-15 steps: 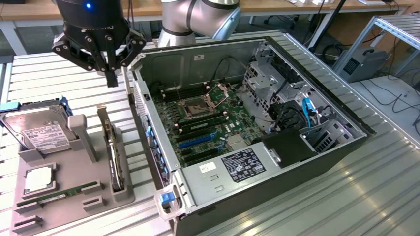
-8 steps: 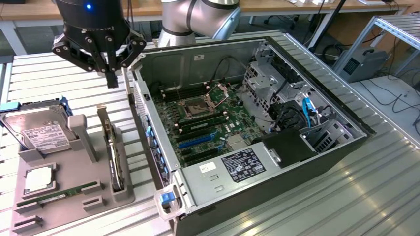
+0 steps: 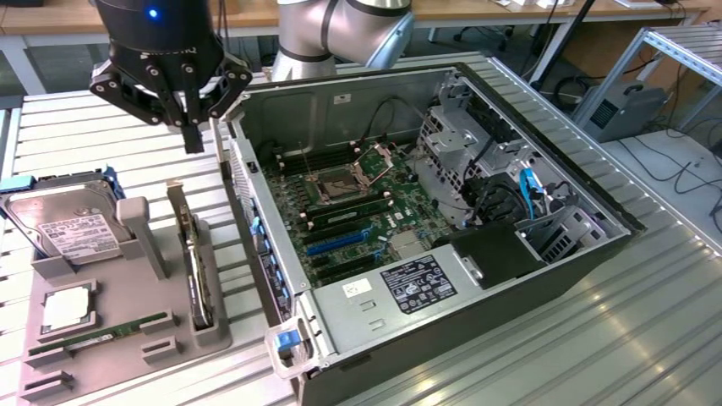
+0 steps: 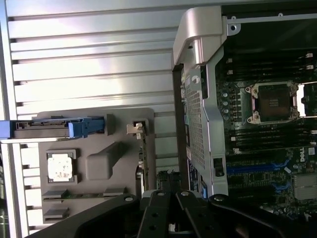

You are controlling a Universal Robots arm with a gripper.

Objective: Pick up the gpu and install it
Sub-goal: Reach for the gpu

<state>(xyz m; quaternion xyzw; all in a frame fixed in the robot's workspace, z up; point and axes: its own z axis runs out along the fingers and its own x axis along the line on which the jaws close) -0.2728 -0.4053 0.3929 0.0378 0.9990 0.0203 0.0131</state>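
You had the gripper (image 3: 194, 135) hanging above the slatted table (image 3: 90, 144), between the grey fixture (image 3: 124, 347) and the open computer case (image 3: 474, 296). Its jaws were drawn fully together with nothing between them.

The gpu (image 3: 199, 279) had not been lifted. It stood on its long edge in a slot of the fixture, on the side nearest the case, with its bracket end toward the fixture's far end. In my judgement it was stored upright so that its top edge was free for a pinch from above.

The case lay on its side with the panel off. That left the blue expansion slots (image 3: 338, 245) on the motherboard (image 3: 350, 194) open from above.

The hard drive (image 3: 68, 228), processor chip (image 3: 66, 309) and memory stick (image 3: 96, 332) each sat in their own recesses, apart from the card.

The exterior view gave you the gripper's height over the fixture and the closed fingers from the side.

The wrist view looked straight down past the gripper (image 4: 168, 186). There the gpu (image 4: 143, 161) was a thin dark edge running toward the fingers, close beside the case's perforated rear wall (image 4: 195, 124). The empty processor socket (image 4: 272, 101) also showed plainly there.
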